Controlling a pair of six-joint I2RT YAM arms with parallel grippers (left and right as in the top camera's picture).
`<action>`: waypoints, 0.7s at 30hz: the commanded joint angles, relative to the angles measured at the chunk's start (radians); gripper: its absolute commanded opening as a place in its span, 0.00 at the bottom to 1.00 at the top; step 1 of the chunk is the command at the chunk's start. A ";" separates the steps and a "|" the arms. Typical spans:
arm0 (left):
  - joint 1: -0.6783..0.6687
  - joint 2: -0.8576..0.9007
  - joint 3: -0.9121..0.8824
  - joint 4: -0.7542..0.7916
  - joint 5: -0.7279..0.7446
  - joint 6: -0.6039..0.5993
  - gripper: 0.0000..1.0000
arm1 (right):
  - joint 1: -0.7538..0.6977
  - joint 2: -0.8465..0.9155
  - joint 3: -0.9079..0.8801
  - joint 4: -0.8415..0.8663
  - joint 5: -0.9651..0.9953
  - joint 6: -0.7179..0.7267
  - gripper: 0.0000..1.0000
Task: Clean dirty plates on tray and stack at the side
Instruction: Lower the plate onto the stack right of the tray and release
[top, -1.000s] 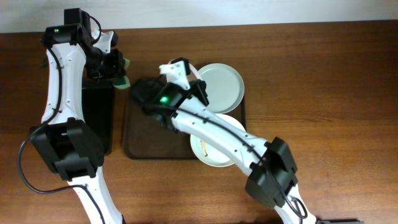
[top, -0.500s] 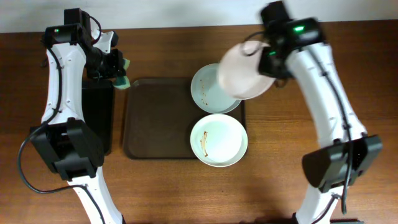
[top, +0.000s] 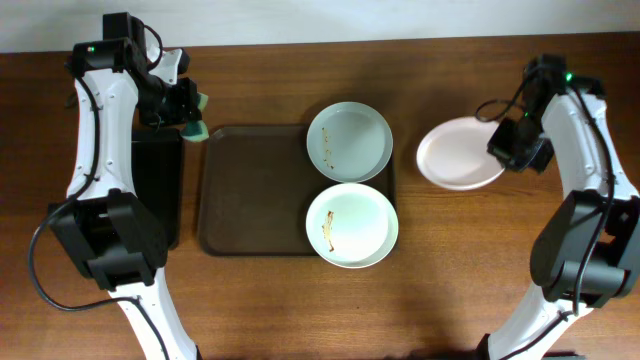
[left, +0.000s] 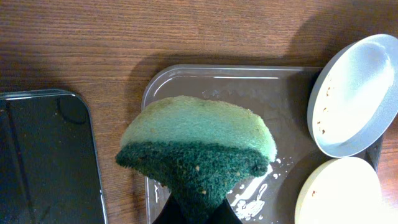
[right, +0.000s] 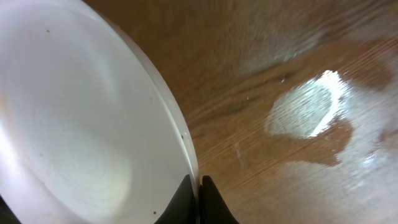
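Two plates lie at the right end of the dark brown tray (top: 250, 195): a far pale mint plate (top: 349, 141) with brown specks and a near plate (top: 351, 224) with a brown smear. Both also show in the left wrist view, the far plate (left: 360, 93) and the near plate (left: 339, 193). My right gripper (top: 503, 147) is shut on the rim of a third, white plate (top: 458, 153), low over the table right of the tray; it fills the left part of the right wrist view (right: 74, 124). My left gripper (top: 193, 120) is shut on a green sponge (left: 199, 146) over the tray's far left corner (left: 186, 78).
A narrow glossy black tray (top: 158, 190) lies left of the brown tray, also in the left wrist view (left: 43, 162). Bare wooden table surrounds the white plate on the right. White residue marks the tray under the sponge (left: 252, 196).
My right arm swung from over the tray to the right, carrying the white plate, and lowered it to the table right of the tray. The left arm and sponge have not moved.
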 joint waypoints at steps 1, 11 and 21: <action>0.005 0.001 0.017 0.013 0.003 -0.006 0.00 | -0.003 -0.022 -0.091 0.052 0.039 0.025 0.04; 0.005 0.001 0.017 0.018 0.003 -0.006 0.00 | -0.007 -0.019 -0.188 0.125 0.105 0.035 0.04; 0.005 0.001 0.017 0.017 0.003 -0.006 0.00 | -0.016 -0.023 -0.167 0.062 0.093 0.032 0.55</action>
